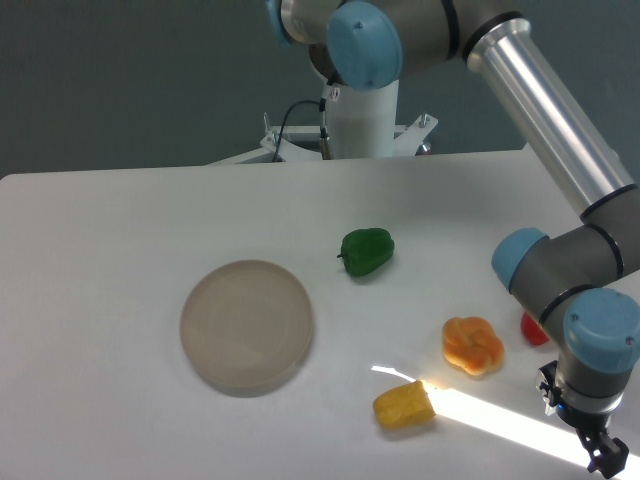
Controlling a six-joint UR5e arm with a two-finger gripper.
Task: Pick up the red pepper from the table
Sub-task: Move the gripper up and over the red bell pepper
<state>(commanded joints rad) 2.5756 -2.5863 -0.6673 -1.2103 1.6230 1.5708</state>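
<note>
the small glossy red pepper (534, 329) lies on the white desk (120, 260) behind the fingers (607, 459), mostly hidden by the arm; the fingers are open.

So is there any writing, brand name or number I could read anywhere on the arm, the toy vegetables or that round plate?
None can be read. The arm, the green pepper, the orange pepper, the yellow piece, the partly hidden red pepper, the round plate and the table all show plain surfaces without lettering.
</note>
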